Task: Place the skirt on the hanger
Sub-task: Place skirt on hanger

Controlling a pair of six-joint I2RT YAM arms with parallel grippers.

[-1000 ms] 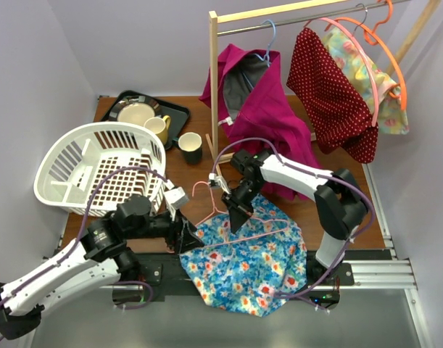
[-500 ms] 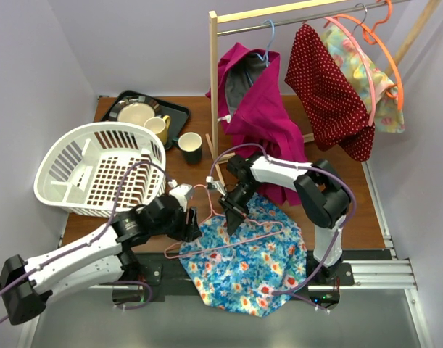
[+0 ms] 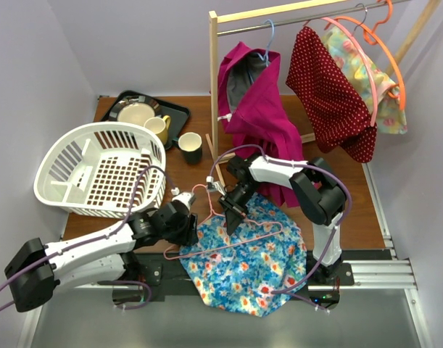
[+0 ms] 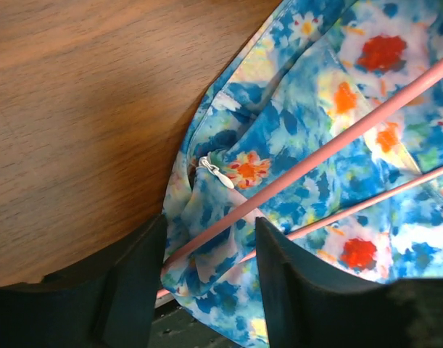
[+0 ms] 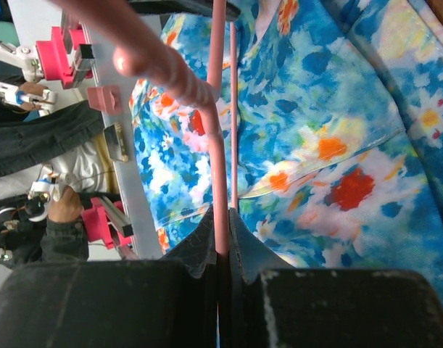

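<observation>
**Floral skirt lying under a pink hanger at the desk's near edge**

Brown wood grain is running across the desk (image 4: 76, 109), which is sitting in a corner of pale lilac walls. At its near edge the skirt (image 3: 243, 268) is lying crumpled and partly hanging over the front, a thin, soft cloth printed with blue, white, red and orange flowers. A small silver zipper pull (image 4: 220, 174) is showing at one folded corner. The hanger (image 5: 220, 188), a slim pink rod bent into a triangle with a hook, is resting on top of the skirt.

The right gripper (image 3: 230, 217) is pinching the hanger rod between its dark fingers, pressed tight against it just below the hook. The left gripper (image 4: 210, 246) is standing spread at the skirt's left corner, its black fingers (image 4: 134, 290) straddling the hanger's upper, sloping arm and the cloth beneath it without closing on either.

Further back a white plastic basket (image 3: 69, 141) with slotted walls is sitting on the left. Behind it a black tray (image 3: 179, 114) is carrying a round plate (image 3: 136, 114) and a yellow mug (image 3: 158, 128), and a dark cup (image 3: 190, 148) is standing just beside the tray. A wooden rack (image 3: 214, 80) with a metal rail is holding a magenta garment (image 3: 261, 109) and a red dotted garment (image 3: 330, 94).
</observation>
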